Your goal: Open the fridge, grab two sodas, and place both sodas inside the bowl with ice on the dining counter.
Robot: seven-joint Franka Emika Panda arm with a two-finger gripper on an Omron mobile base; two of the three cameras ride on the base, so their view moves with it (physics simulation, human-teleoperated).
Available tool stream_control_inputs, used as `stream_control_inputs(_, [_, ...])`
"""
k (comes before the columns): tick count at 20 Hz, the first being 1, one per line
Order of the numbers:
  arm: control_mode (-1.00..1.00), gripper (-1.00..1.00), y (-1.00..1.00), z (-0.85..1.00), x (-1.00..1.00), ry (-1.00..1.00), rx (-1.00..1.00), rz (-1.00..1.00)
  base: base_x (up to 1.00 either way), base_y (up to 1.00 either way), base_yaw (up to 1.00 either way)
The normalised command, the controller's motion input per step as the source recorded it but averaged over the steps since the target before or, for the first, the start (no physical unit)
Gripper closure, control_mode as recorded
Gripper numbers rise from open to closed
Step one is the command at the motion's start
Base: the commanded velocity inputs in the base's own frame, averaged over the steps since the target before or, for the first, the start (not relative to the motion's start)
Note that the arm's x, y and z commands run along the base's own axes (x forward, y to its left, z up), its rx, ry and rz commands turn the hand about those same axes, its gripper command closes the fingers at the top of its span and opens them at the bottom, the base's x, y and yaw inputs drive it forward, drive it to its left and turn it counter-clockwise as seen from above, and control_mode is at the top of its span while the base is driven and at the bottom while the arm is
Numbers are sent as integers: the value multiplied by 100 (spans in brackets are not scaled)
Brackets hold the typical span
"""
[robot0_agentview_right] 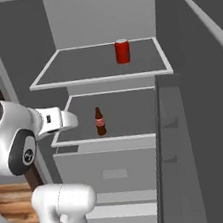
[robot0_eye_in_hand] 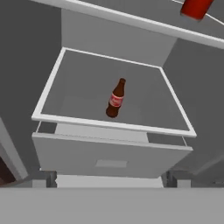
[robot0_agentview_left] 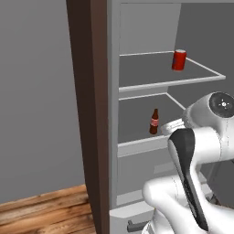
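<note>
Left base view: the open fridge (robot0_agentview_left: 114,91) shows 2 flat grey shelves; a red can (robot0_agentview_left: 179,60) stands on the upper, a dark brown bottle (robot0_agentview_left: 154,122) on the lower. Right base view: the door (robot0_agentview_right: 196,121) stands beside them. Hand view: the bottle stands upright near the shelf's front edge; the jaws' state cannot be told.

Kitchen, rendered: open fridge (robot0_agentview_right: 94,15) with grey shelves (robot0_agentview_right: 99,65), red can (robot0_agentview_right: 122,50), brown bottle (robot0_agentview_right: 100,121); wooden floor (robot0_agentview_left: 43,212), grey wall (robot0_agentview_left: 36,91).

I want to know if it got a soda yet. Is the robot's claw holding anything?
Nothing is held. The bottle stands alone on the lower shelf and the can on the upper shelf, both untouched.
</note>
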Motion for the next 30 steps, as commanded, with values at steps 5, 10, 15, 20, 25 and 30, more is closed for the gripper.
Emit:
stream_control_inputs(5, [-100, -100, -29, -61, -1, -46, 1, 18, 0, 0, 0])
stream_control_inputs(10, [-100, -100, -8, -67, 38, -15, 4, 13, 0, 0, 0])
stream_control_inputs(15, [-100, -100, 0, -66, 53, -2, 5, 7, 0, 0, 0])
stream_control_inputs(20, [-100, -100, 0, -40, 38, -3, 4, 1, 0, 0, 0])
stream_control_inputs(25, [-100, -100, 0, -19, 26, -1, 1, -1, 0, 0, 0])
stream_control_inputs(30, [-100, -100, 0, -13, 34, -1, 1, -6, 0, 0, 0])
